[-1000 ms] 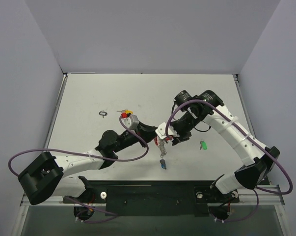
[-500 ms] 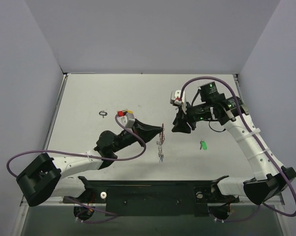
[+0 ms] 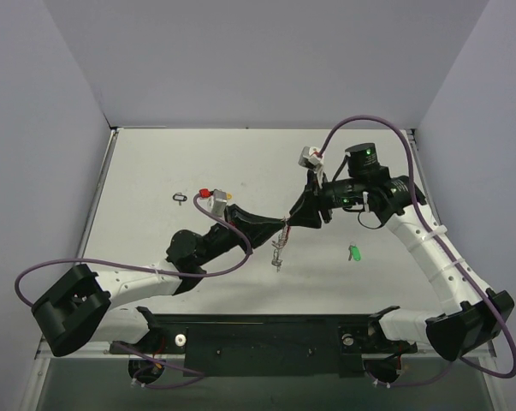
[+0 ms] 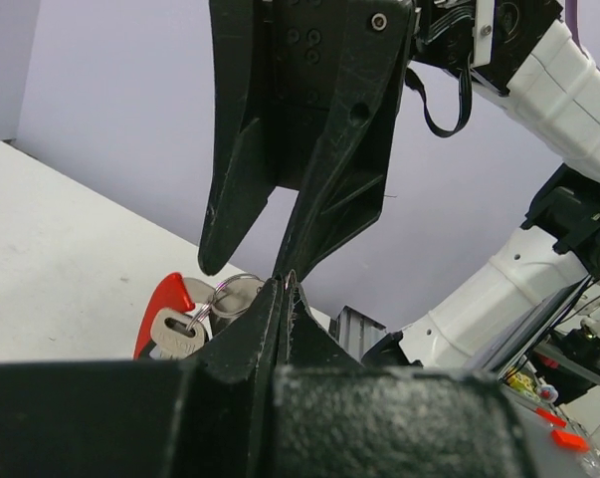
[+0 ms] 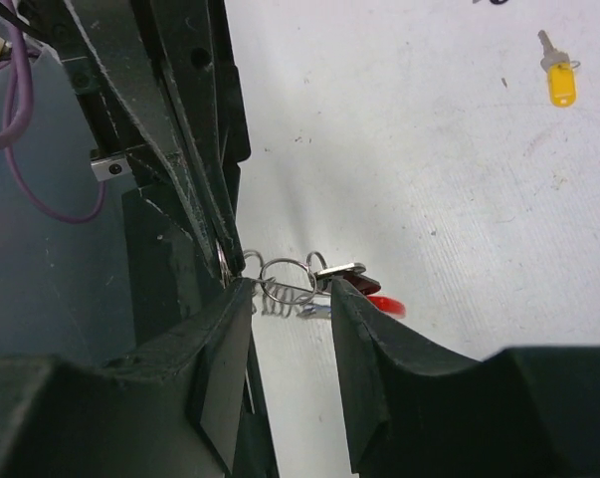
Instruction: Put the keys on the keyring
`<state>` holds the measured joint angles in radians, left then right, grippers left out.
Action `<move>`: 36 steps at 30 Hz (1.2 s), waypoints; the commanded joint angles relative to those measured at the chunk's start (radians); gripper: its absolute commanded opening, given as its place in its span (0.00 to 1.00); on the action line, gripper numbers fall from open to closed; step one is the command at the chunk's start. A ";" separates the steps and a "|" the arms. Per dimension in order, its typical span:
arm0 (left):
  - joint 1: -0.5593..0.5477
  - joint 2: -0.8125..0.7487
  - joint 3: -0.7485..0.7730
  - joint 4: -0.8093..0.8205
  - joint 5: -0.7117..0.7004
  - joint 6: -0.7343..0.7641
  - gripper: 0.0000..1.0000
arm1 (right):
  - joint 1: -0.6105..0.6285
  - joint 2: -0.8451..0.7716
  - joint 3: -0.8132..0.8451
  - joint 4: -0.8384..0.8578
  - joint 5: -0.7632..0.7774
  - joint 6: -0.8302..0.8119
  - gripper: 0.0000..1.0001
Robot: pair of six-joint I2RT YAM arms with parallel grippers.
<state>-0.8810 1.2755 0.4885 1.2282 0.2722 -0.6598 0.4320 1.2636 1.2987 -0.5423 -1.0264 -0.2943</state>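
My left gripper (image 3: 281, 229) is shut on the top ring of the keyring (image 3: 277, 248), which hangs below it as a silver chain. In the left wrist view the shut fingertips (image 4: 285, 284) sit beside the keyring's red piece (image 4: 163, 307) and a silver key (image 4: 176, 335) on it. My right gripper (image 3: 299, 216) is open, its jaws on either side of the keyring's rings (image 5: 285, 276), close to the left fingers (image 5: 195, 179). A green key (image 3: 354, 253) lies on the table to the right. A yellow key (image 5: 558, 82) lies further off.
A small black loop (image 3: 180, 198) lies on the table at the left. The white table (image 3: 155, 171) is walled by grey panels on three sides. Purple cables (image 3: 360, 122) arc over both arms.
The right gripper pulled back from the keyring, then came in again close to the left fingers. The left gripper has lifted the keyring, so its chain now hangs off the table.
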 commanded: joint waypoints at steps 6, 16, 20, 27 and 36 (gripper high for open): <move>-0.001 -0.038 0.028 0.060 -0.067 -0.024 0.00 | -0.016 -0.047 0.020 -0.033 -0.143 -0.054 0.35; -0.001 -0.044 0.038 0.021 -0.047 -0.004 0.00 | -0.026 -0.020 0.056 -0.073 -0.195 -0.069 0.36; -0.001 -0.036 0.044 0.017 -0.028 -0.008 0.00 | -0.022 0.017 0.089 -0.090 -0.196 -0.059 0.35; -0.001 -0.027 0.053 0.025 -0.016 -0.020 0.00 | -0.012 0.037 0.086 -0.093 -0.189 -0.052 0.30; -0.001 -0.024 0.058 0.047 -0.014 -0.032 0.00 | -0.007 0.051 0.074 -0.088 -0.195 -0.052 0.24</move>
<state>-0.8837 1.2579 0.4927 1.1976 0.2440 -0.6765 0.4145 1.3075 1.3579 -0.6250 -1.1790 -0.3412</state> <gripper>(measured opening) 0.019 0.243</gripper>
